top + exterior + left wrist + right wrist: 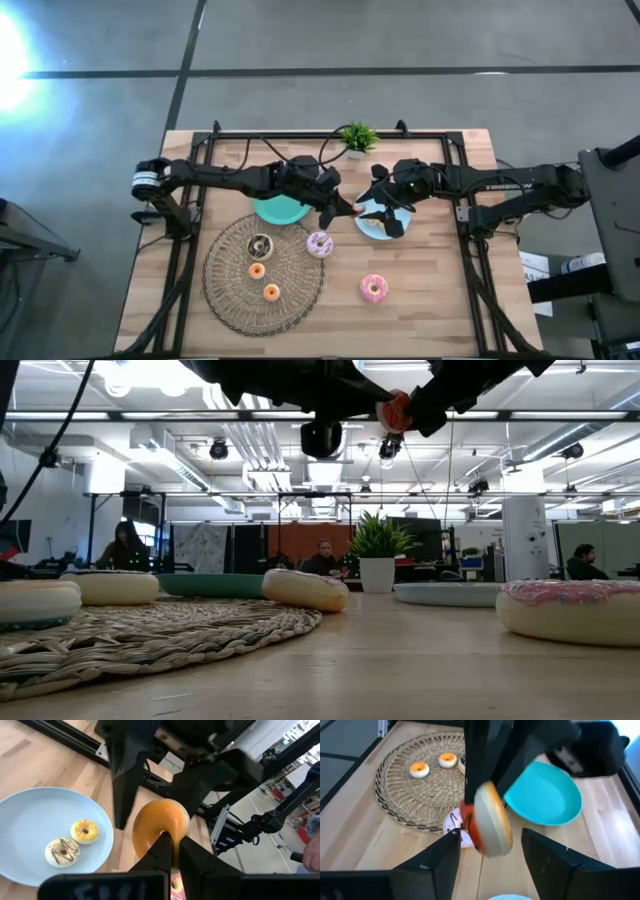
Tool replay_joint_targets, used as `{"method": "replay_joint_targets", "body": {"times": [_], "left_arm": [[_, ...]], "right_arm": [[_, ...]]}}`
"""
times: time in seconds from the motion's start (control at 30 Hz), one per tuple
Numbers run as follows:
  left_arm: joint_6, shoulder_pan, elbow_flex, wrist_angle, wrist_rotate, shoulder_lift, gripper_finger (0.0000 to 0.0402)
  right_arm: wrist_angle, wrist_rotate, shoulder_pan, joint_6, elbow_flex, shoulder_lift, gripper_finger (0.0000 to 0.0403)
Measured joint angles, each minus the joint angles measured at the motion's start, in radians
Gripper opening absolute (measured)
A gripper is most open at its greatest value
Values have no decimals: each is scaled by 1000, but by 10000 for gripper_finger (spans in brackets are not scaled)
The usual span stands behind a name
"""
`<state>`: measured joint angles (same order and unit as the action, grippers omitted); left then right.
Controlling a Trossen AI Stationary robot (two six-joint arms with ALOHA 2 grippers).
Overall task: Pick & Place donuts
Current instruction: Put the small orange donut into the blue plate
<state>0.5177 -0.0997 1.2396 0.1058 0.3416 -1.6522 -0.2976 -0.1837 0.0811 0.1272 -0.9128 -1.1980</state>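
Bright overhead ceiling lights [150, 375] glare; white flare washes the grey floor [15, 55]; the orange ring donut [490, 820] blurs.

Orange donut [159, 827] held upright midair; others on mat, table, plate.

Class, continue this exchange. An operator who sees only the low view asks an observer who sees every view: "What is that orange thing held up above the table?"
Observer: An orange donut, pinched by its rim in the shut left end effector.
Operator: Where is the other arm?
Observer: The right end effector faces it, with its fingers open on either side of the orange donut.
Operator: Is anything on the light-blue plate?
Observer: Yes, the light-blue plate holds a yellow donut and a white donut with dark drizzle.
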Motion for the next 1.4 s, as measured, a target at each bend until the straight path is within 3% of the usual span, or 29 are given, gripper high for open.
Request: {"method": "replay_joint_targets", "body": {"times": [0.4,0.57,0.7,0.9,1.17,1.4], "left_arm": [[6,5,0,-1,-10,-8,0],[55,6,0,-10,-103,-9,2],[60,6,-1,-29,-181,-10,32],[60,4,-1,-47,-256,-10,105],[67,13,-1,-118,-318,-10,147],[67,56,-2,-133,-346,-9,148]], "right_arm": [[-24,0,4,-30,-12,-2,113],[-77,4,5,-72,-14,-2,72],[-136,7,6,-80,-14,-2,39],[-171,-1,33,-220,-14,-2,12],[-484,-7,199,-392,12,-26,13],[-513,-188,411,-417,158,-83,13]]}}
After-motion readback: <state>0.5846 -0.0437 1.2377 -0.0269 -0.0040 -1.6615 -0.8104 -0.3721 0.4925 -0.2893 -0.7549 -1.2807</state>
